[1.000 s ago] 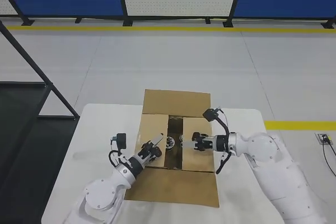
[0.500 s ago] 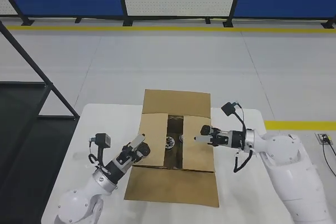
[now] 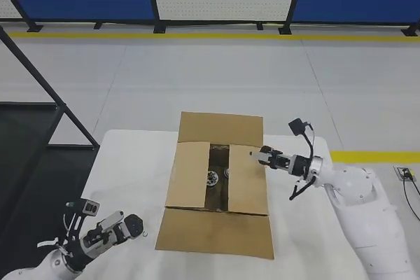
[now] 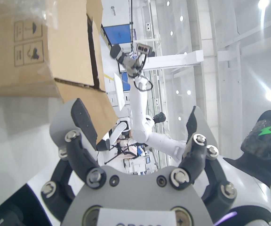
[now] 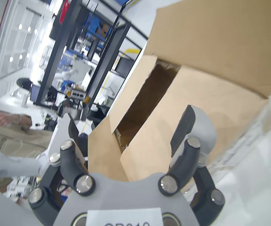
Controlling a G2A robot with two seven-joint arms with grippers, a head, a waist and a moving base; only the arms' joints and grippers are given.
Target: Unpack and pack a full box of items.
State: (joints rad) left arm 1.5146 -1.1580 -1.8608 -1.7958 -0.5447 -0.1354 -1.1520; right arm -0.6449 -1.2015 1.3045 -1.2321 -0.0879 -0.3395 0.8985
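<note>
Though half-open, box (image 3: 189, 175) on table (image 3: 126, 161)

One cardboard box (image 3: 187, 175) sits on one white table (image 3: 133, 168). The box has four flaps (image 3: 220, 127), one each at 12, 3, 6 and 9 o'clock. Two small items (image 3: 211, 178) show in the centre gap. Grippers: two, namely the left gripper (image 3: 129, 227) and the right gripper (image 3: 255, 155).

Top view: overhead, looking down on tabletop (image 3: 126, 168) and box (image 3: 189, 175). Left wrist: low, near-left, facing box. Right wrist: close beside box, facing left. Shared: box.
</note>
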